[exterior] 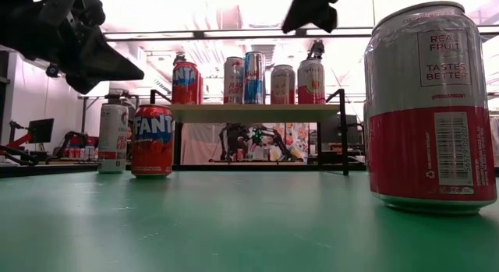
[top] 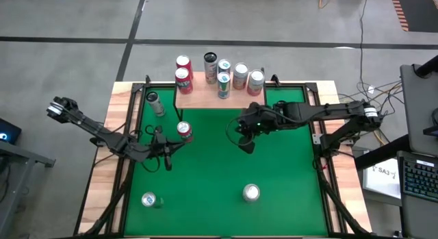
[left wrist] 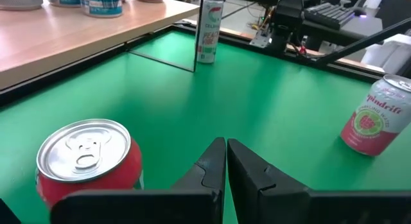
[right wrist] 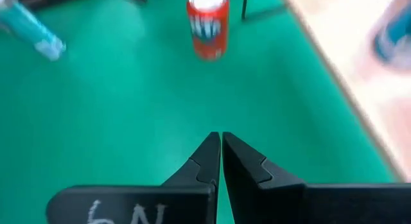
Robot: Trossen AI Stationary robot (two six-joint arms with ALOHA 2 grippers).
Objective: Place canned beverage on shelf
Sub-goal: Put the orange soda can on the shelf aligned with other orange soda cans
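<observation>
Over the green table's [top: 274, 164] left half I see my left gripper [top: 168, 159] with its dark fingers pressed together on nothing, hanging just beside a red Fanta can [top: 184, 131] that stands upright with a plain silver lid; the low view shows "FANTA" in white on its blue badge. Near the back left corner stands a slim pale can [top: 155, 103]; another, at the back right, reads "CELSIUS" from the left wrist camera. At the front centre sits a short can [top: 148, 199] of pink and white, marked "Spindrift" in that same view.

At the back centre is the shelf [top: 205, 96], a light bare-wood top on thin black legs. It carries seven upright cans: two red ones [top: 183, 73] at its left end, a dark tall one [top: 211, 66], two blue-and-white slim ones [top: 223, 80], and two silver-and-red ones [top: 248, 77] at its right.

Right of centre my right gripper [top: 246, 144] hovers above bare felt, fingers shut together and holding nothing. At the front stands that Spindrift can [top: 251, 192], silver above and red below; the low view reads "REAL FRUIT TASTES BETTER" on it, with a barcode underneath.
</observation>
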